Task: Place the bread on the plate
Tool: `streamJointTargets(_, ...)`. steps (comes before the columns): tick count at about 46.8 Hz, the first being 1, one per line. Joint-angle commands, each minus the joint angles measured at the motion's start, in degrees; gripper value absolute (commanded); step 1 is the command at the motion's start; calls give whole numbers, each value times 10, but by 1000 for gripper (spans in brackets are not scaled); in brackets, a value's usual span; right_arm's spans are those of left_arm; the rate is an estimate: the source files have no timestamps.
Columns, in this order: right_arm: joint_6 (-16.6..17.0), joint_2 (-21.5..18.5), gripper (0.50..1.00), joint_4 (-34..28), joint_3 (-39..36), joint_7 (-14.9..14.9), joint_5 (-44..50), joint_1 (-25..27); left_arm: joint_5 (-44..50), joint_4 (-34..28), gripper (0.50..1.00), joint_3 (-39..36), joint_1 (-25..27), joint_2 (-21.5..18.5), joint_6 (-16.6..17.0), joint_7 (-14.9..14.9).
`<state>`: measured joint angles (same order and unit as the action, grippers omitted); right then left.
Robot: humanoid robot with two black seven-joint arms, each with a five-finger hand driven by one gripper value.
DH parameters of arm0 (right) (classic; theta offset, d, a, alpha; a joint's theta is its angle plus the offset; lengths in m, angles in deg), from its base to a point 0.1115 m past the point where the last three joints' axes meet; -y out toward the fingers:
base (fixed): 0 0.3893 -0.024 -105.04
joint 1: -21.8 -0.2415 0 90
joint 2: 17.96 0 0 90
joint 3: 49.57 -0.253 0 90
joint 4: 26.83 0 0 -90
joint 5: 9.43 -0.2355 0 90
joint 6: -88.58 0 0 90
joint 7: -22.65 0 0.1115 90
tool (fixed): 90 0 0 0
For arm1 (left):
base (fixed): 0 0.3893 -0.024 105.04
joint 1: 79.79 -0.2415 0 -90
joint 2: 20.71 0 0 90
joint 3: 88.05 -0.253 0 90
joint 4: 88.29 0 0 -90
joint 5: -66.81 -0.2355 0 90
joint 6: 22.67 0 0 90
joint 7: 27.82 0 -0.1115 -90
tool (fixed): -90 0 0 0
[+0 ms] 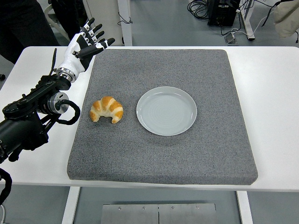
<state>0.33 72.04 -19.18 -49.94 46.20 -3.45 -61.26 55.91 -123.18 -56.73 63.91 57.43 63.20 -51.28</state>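
- From my remote seat I saw a square grey mat (187, 154) of coarse, felt-like weave covering most of the smooth white table (273, 116); I used that mat as my reference for everything else.
- The bread (107, 109) was a croissant, curved into a crescent with its tips pointing toward the mat's near edge, its crust glossy golden-brown with ridged segments and paler bands between them.
- It lay on the mat's left part, about midway between far and near edges, resting directly on the grey fibre.
- The plate (167, 110) was round, pale grey-white and glazed, with a shallow raised rim and faint concentric rings in its well; it sat near the mat's centre, just right of the croissant and not touching it, and nothing lay on it.
- My left hand (85, 46) hovered over the mat's far-left corner, well beyond the croissant, its white-shelled palm and black jointed fingers (96, 33) spread and loose, gripping nothing.
- The black left arm (32, 112), with a metal wrist ring and looped cabling, ran along the table outside the mat's left edge.
- Past the mat's far edge I saw grey floor, table legs and dark cables.
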Motion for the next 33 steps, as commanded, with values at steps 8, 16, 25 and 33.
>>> streamJointTargets(8,0,0,1000,-1,0,0,0,-1,-2,0,960,0,0,0,0,0)
streamJointTargets(16,0,0,1000,-1,0,0,0,-1,0,0,960,0,0,0,0,0)
streamJointTargets(25,-1,0,1000,-1,0,0,0,-1,0,0,961,0,0,1,-1,0)
streamJointTargets(33,0,0,1000,-1,0,0,0,-1,0,0,963,1,0,1,0,0)
